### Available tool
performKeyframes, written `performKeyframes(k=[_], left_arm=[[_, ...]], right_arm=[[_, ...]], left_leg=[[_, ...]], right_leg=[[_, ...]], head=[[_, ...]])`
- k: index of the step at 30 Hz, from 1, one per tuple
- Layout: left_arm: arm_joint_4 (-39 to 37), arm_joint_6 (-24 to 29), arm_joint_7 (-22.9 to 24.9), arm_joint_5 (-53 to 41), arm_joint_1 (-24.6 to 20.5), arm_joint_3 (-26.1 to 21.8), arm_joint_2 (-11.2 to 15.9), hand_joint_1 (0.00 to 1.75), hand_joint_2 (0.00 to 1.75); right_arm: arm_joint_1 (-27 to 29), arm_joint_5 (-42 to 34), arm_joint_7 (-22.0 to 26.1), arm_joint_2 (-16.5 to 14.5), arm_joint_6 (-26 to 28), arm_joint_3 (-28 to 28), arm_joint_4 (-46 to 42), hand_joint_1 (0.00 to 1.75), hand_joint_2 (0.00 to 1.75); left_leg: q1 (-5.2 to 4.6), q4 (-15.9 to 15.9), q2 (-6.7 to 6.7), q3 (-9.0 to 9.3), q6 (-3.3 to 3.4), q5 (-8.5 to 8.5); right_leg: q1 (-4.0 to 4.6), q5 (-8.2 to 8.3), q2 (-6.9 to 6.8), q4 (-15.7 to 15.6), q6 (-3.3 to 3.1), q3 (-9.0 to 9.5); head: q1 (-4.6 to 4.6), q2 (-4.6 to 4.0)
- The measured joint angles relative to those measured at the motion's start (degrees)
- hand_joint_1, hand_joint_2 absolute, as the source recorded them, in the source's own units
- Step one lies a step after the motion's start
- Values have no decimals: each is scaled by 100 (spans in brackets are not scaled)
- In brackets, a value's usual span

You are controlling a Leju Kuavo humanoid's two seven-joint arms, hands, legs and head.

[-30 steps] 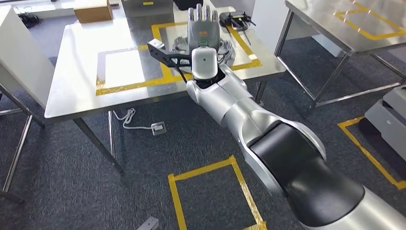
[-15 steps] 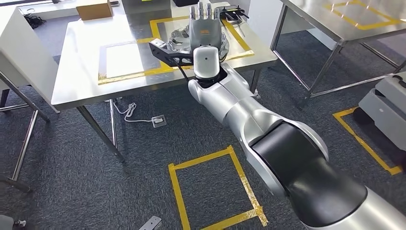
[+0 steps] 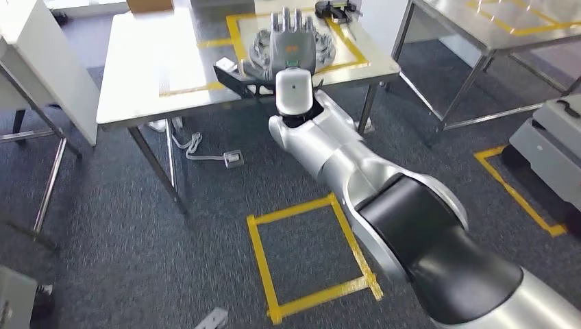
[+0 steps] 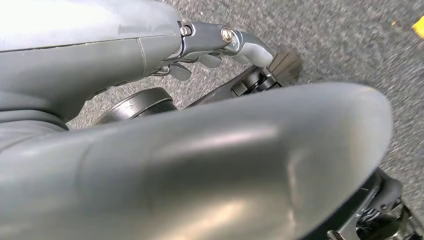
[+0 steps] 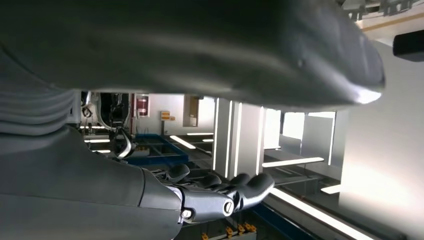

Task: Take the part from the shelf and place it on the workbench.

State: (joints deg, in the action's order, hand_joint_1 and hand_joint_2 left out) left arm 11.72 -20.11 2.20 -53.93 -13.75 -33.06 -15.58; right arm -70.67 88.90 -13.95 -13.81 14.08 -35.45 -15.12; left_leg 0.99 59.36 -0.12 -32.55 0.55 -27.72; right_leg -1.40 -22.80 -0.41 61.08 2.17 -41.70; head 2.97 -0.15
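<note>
The part (image 3: 323,49), a round ribbed silver casting, lies on the steel workbench (image 3: 144,75) inside a yellow tape outline. My right hand (image 3: 291,38) stretches over it, back toward me, fingers straight and apart. The hand hides the part's middle, so contact is unclear. In the right wrist view the right hand (image 5: 220,192) has nothing between its thumb and fingers, and an edge of the part (image 5: 372,6) shows past the thumb. My left hand (image 4: 150,125) hangs over the carpet and holds nothing, with one of its fingers (image 4: 240,42) extended.
A second steel table (image 3: 479,27) stands at the right, with a grey cart (image 3: 548,144) nearer. A white panel (image 3: 41,75) is at the left. A cable and box (image 3: 233,159) lie under the workbench. A yellow tape square (image 3: 312,253) marks the floor.
The whole picture has shifted, so the camera moved: the workbench now sits higher and smaller. My right arm has stayed stretched over the part throughout.
</note>
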Motion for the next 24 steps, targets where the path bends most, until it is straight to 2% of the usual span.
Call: performKeyframes(k=[2,3,4,5,6,7,9,10,11,13,14,15,16,18,19,20,21,23,24], left_arm=[[0,0,1,0,-2,1,-2,0,0],[0,0,1,1,-1,2,-1,0,0],[0,0,2,1,1,2,1,0,0],[0,0,3,1,2,2,3,0,0],[0,0,4,1,3,2,4,0,0],[0,0,5,3,1,2,4,0,0],[1,0,5,9,-2,2,-6,0,0],[2,0,4,16,-4,2,-10,0,0],[2,1,-1,25,-5,2,-16,0,0],[2,1,-16,51,-5,2,-18,0,0],[2,1,-24,62,-4,2,-17,0,0],[2,0,-28,69,-2,2,-14,0,0],[2,0,-29,73,-2,2,-9,0,0],[1,0,-25,78,2,2,3,0,0],[-1,0,-22,79,6,2,9,0,0],[-1,0,-19,80,12,2,15,0,0],[-1,0,-15,80,18,2,21,0,0],[1,0,-12,80,20,2,27,0,0],[2,0,-11,80,18,2,28,0,0]], right_arm=[[5,3,-1,10,-6,1,5,0,0],[15,7,3,13,-7,1,9,0,0],[32,10,9,16,-9,1,15,0,0],[51,14,18,18,-9,1,20,0,0],[67,19,30,18,-9,0,24,0,0],[70,27,39,16,-8,0,26,0,0],[51,42,51,1,-1,1,21,0,0],[38,48,52,-8,3,1,19,0,0],[31,51,52,-17,-1,1,16,0,0],[30,54,55,-32,-25,1,15,0,0],[34,54,60,-38,-45,1,15,0,0],[37,51,64,-44,-71,1,15,0,0],[42,42,67,-48,-106,1,16,0,0],[84,3,72,-57,-195,0,18,0,0],[134,-27,78,-60,-234,0,20,0,0],[204,-57,89,-62,-260,1,21,0,0],[292,-89,112,-61,-275,1,22,0,0],[488,-149,170,-57,-281,5,26,0,0],[586,-178,197,-54,-279,9,28,0,0]], left_leg=[[-14,2,8,-153,61,141],[-26,6,8,-238,75,211],[-39,9,8,-325,81,278],[-51,13,8,-409,82,344],[-63,16,7,-491,81,408],[-73,20,6,-561,75,469],[-93,15,6,-666,37,575],[-94,5,10,-689,5,623],[-91,-16,17,-701,-32,671],[-86,-57,25,-714,-101,737],[-88,-23,21,-745,-131,684],[-89,113,16,-803,-161,536],[-77,371,11,-892,-189,308],[-52,1083,11,-1079,-253,-146],[-37,1340,12,-1116,-279,-243],[-24,1419,13,-1065,-300,-237],[-11,1265,14,-899,-314,-146],[4,533,11,-359,-331,26],[0,226,-1,-156,-310,71]], right_leg=[[5,-583,12,695,23,-196],[12,-768,16,1065,27,-263],[20,-824,20,1320,22,-267],[31,-764,22,1392,5,-183],[47,-639,25,1271,-25,-2],[70,-520,27,975,-69,266],[127,-536,25,230,-173,804],[155,-592,25,-28,-219,954],[176,-640,25,-168,-256,1009],[162,-552,18,-251,-319,982],[142,-492,10,-286,-351,969],[118,-429,1,-323,-381,949],[105,-374,-8,-344,-400,917],[98,-288,-9,-350,-419,824],[95,-252,-9,-348,-411,779],[90,-220,-9,-344,-397,738],[82,-193,-9,-336,-377,701],[66,-158,-10,-302,-328,634],[64,-144,-12,-283,-298,604]], head=[[14,0],[14,0],[14,0],[15,1],[15,1],[15,1],[10,1],[17,0],[23,0],[42,0],[36,0],[26,0],[17,0],[2,0],[2,0],[3,0],[3,0],[2,1],[3,1]])
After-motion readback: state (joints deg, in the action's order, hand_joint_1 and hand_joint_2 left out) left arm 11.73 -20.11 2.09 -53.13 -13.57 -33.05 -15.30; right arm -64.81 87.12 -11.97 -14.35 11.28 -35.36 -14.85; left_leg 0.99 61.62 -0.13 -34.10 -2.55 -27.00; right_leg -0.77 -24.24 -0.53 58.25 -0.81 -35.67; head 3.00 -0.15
